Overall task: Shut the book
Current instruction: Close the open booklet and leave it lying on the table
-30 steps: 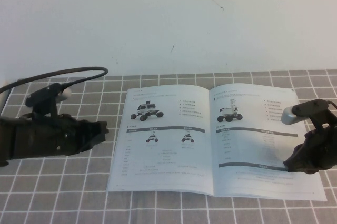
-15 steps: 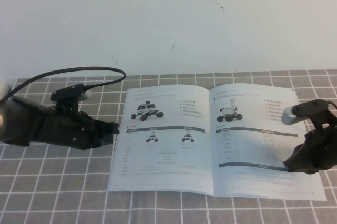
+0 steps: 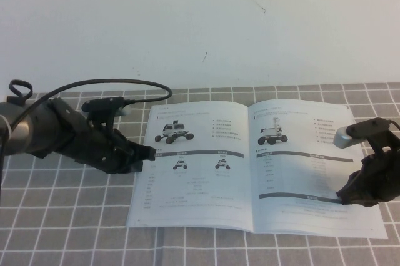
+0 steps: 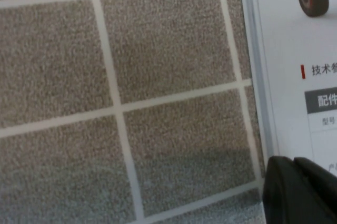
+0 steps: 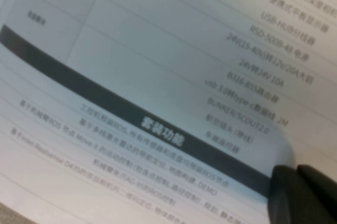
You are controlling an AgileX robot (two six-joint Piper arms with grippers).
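Book (image 3: 250,166): lies open and flat on the checked cloth (image 3: 75,216), both pages facing up. The left page shows small wheeled vehicles and the right page shows one vehicle above rows of print.
Left gripper (image 3: 149,152): low over the cloth at the book's left edge, about halfway along it, with its tip right at the page margin. Whether it touches the paper cannot be told.
Left fingers (image 4: 300,192): clenched together with only a thin seam between them and nothing seen in their grasp.
Right gripper (image 3: 342,198): down on the right page, toward its lower outer corner, with the tip against the paper.
Right fingers (image 5: 305,192): pressed together and empty, resting at the end of the dark heading band (image 5: 105,103).
Cable (image 3: 125,82): arches from the left arm above the cloth.
Wall (image 3: 187,22): plain white, behind the table.
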